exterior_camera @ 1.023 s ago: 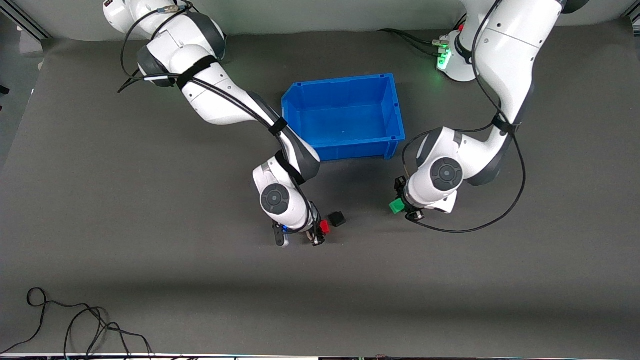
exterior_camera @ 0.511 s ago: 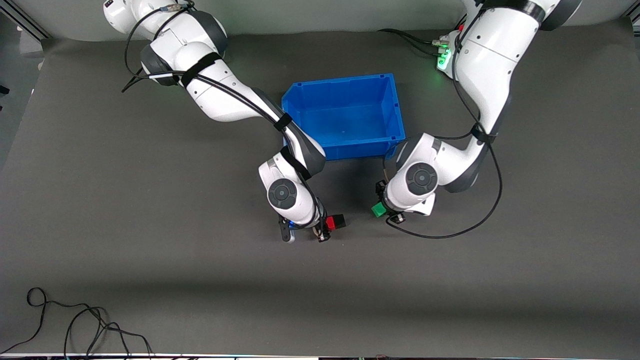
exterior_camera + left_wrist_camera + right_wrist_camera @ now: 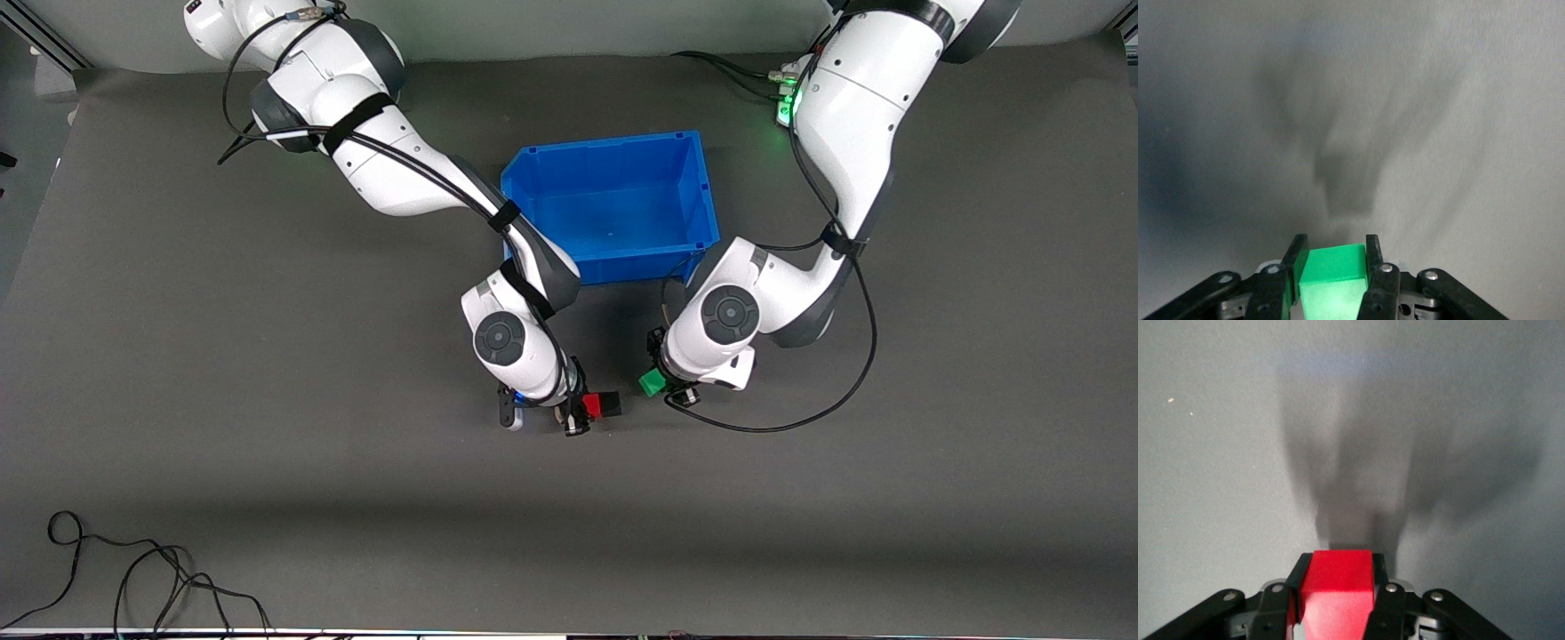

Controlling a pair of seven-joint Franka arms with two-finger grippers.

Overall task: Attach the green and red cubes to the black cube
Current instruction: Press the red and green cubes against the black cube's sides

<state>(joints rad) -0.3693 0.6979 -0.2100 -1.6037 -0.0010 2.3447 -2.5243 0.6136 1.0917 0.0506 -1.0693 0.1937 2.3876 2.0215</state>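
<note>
- Near the middle of the bench [image 3: 178, 356], a little toward its front-camera edge, I see both end effectors working close together on the grey mat.
- The right end effector [image 3: 582, 411] grips the red cube [image 3: 591, 405]. In the right wrist view the red cube [image 3: 1336, 590] sits clamped between the two fingers [image 3: 1379, 593], each pressed to one of its sides.
- The black cube [image 3: 610, 404] lies on the bench, touching the red cube on the side toward the left arm's end. I cannot tell whether the two are joined.
- The black cube does not show in either wrist view; only shadow on the mat shows ahead of the fingers.
- The left end effector [image 3: 662, 384] grips the green cube [image 3: 652, 383]. In the left wrist view the green cube [image 3: 1333, 280] is held between the fingers [image 3: 1371, 267], closed against its sides.
- The green cube is near the black cube but apart from it, with bare mat between them, toward the left arm's end of the bench.
- The blue bin [image 3: 692, 213] stands nearer the robots' edge of the bench than all three cubes, between the two arms.
- A loose black cable [image 3: 133, 569] lies near the front-camera edge, at the corner on the right arm's end.
</note>
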